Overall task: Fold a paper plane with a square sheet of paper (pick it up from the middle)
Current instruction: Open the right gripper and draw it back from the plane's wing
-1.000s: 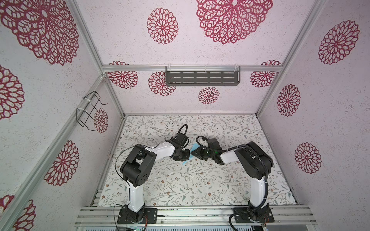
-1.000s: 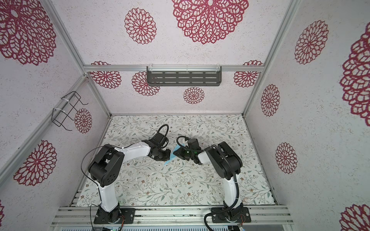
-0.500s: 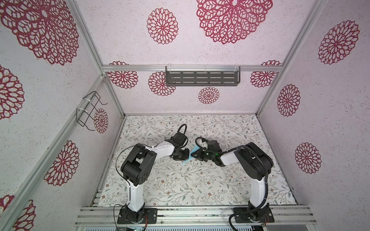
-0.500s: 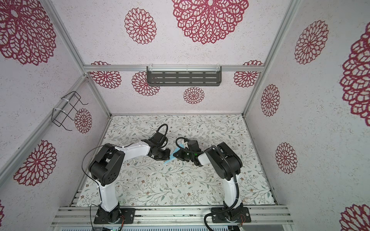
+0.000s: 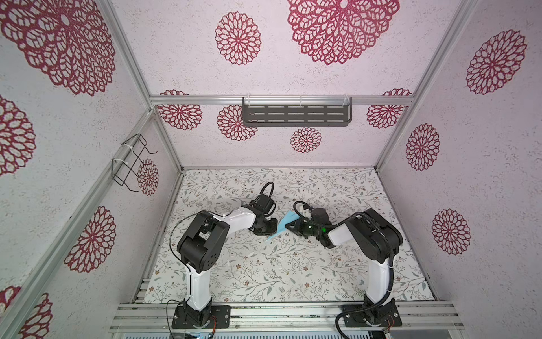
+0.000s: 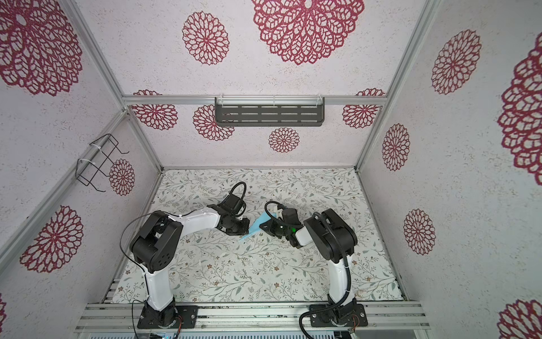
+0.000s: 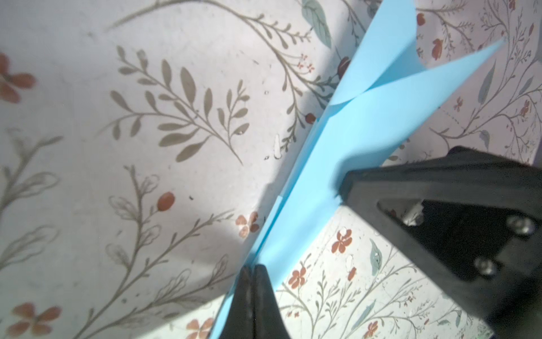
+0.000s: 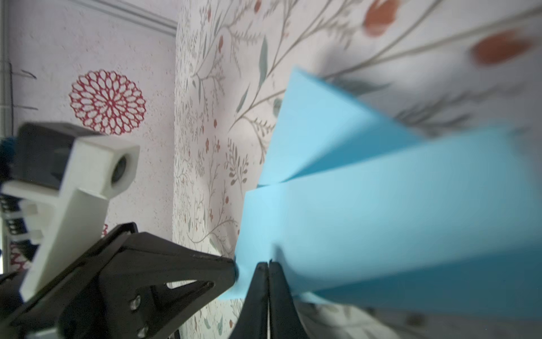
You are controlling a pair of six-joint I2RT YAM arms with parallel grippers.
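Paper comes to a single piece: one light-blue paper plane [image 5: 282, 228] [image 6: 257, 227], a narrow folded dart with two flaps spreading apart at one end [image 7: 363, 129] [image 8: 381, 211]. It sits at the middle of the floral table mat [image 5: 264, 278], slanting between two grippers; whether its low tip touches the mat cannot be told. There are two arms, each with its base bolted to the aluminium rail [image 5: 293, 315] at the near edge, the first link standing upright, the elbow bent sharply, and the forearm stretched low over the mat toward the centre. The left gripper [image 5: 273, 231] [image 6: 245, 230] [image 7: 252, 270] has its jaws pressed flat together on the long folded edge of the plane. The right gripper [image 5: 289, 226] [image 6: 264, 226] [image 8: 268, 264] points back at it, almost tip to tip, jaws likewise drawn tight with the paper against their ends, not gripped. In the right wrist view the left gripper's tip [image 8: 231, 268] meets the same stretch of paper just beside the right one. On the walls hang one dark slotted shelf [image 5: 296, 114] at the back and one black wire rack [image 5: 130, 161] on the left.
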